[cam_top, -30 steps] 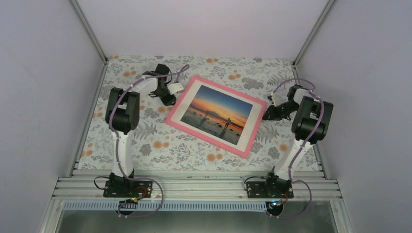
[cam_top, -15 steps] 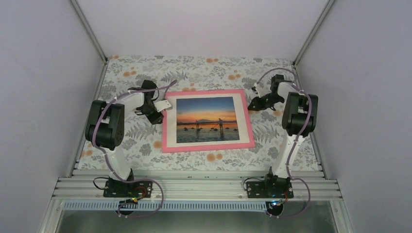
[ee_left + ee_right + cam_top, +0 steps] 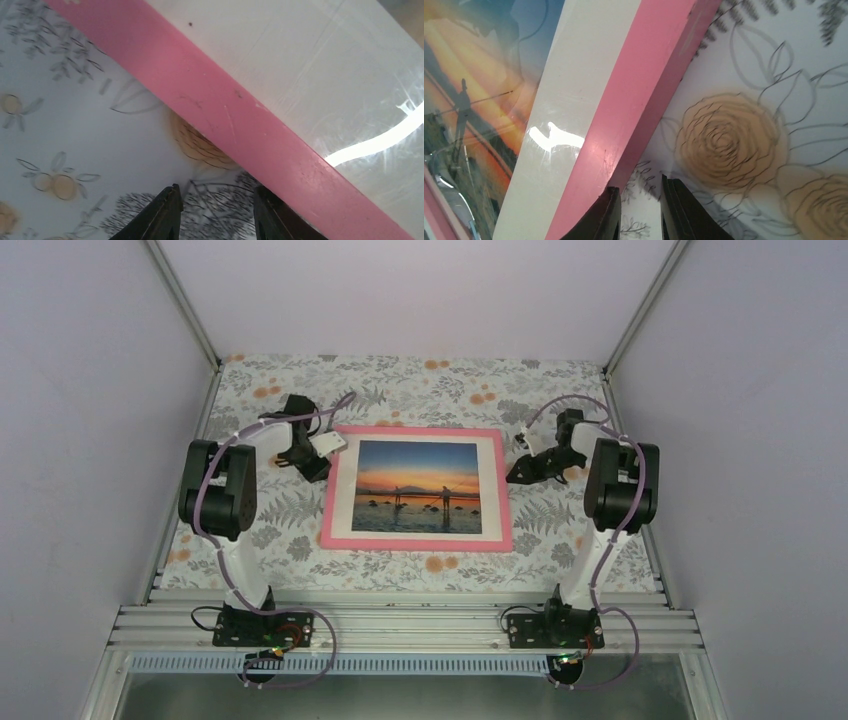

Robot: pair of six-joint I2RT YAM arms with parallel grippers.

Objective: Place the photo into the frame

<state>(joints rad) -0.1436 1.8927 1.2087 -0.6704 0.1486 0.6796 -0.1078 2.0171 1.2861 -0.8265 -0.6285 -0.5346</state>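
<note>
top view: the frame [image 3: 417, 543], thin and pink, lies flat on the floral tablecloth [image 3: 400, 390] mid-table, its edges roughly square to the table, between the two arms. the photo [image 3: 416, 486], an orange sunset over water, sits inside the frame, ringed by a white mat [image 3: 491, 490]. it looks seated and level.

left gripper [image 3: 320, 470]: low at the frame's left side, toward its far corner. in the left wrist view the left gripper [image 3: 216, 215] has its two dark fingertips partly apart, with only tablecloth [image 3: 75, 125] showing in the gap, so it holds nothing. the frame [image 3: 225, 115] runs diagonally past the tips. the finger nearer the frame is right at its outer edge; contact or a hair's gap, cannot tell. the mat [image 3: 300, 65] beyond it carries a bright glare streak.

right gripper [image 3: 512, 478]: low at the frame's right side, far half. in the right wrist view the right gripper [image 3: 640, 212] shows a narrow slit between the tips, tablecloth [image 3: 774, 75] visible through it, nothing gripped. the tip nearer the frame [image 3: 624, 100] sits just against its side wall; whether it touches, cannot tell. the mat [image 3: 569, 100] and part of the photo [image 3: 469, 90] are visible past the pink edge, with reflections over them.

both grippers lie outside the frame, on opposite sides of it.
</note>
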